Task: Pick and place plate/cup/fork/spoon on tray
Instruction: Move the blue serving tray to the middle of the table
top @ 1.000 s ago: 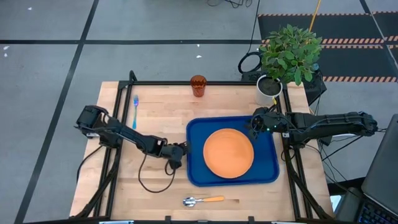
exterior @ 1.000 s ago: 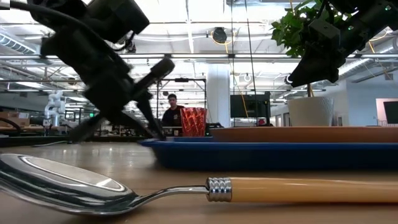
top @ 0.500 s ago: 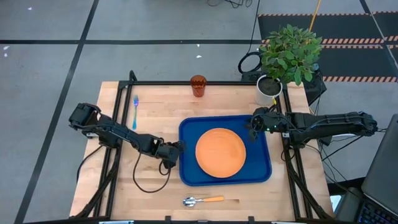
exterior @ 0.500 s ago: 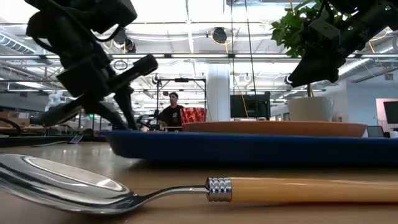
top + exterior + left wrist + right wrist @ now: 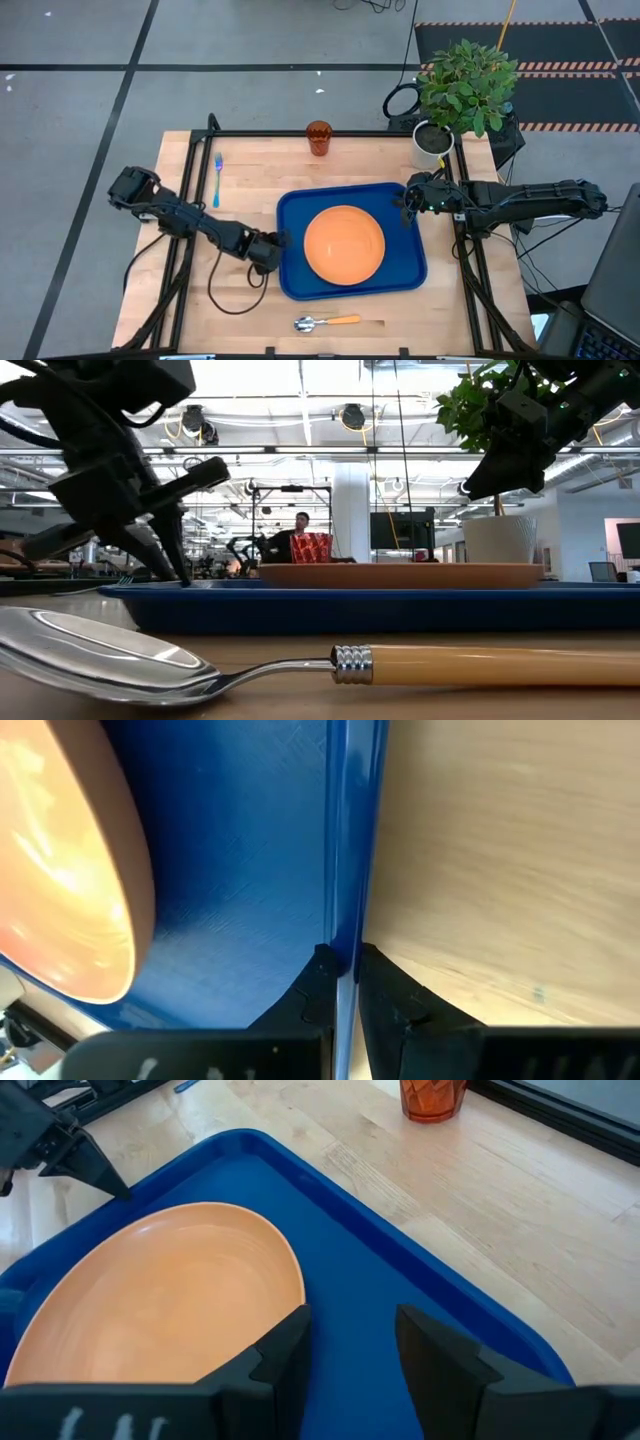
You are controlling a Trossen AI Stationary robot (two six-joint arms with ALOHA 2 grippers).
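Left wrist view: tray (image 5: 345,870) rim between claw (image 5: 340,978) fingers

Orange plate (image 5: 343,244) on blue tray (image 5: 402,285), cup (image 5: 318,137), fork (image 5: 217,178), spoon (image 5: 326,322) on table

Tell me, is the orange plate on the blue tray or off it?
On it: the plate lies flat inside the tray, blue showing all around it.

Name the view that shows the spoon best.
The low view: the silver-bowled, orange-handled spoon fills the foreground, bowl and handle distinct. The high view shows it whole but tiny, near the wooden table's front edge. Neither wrist view shows it.
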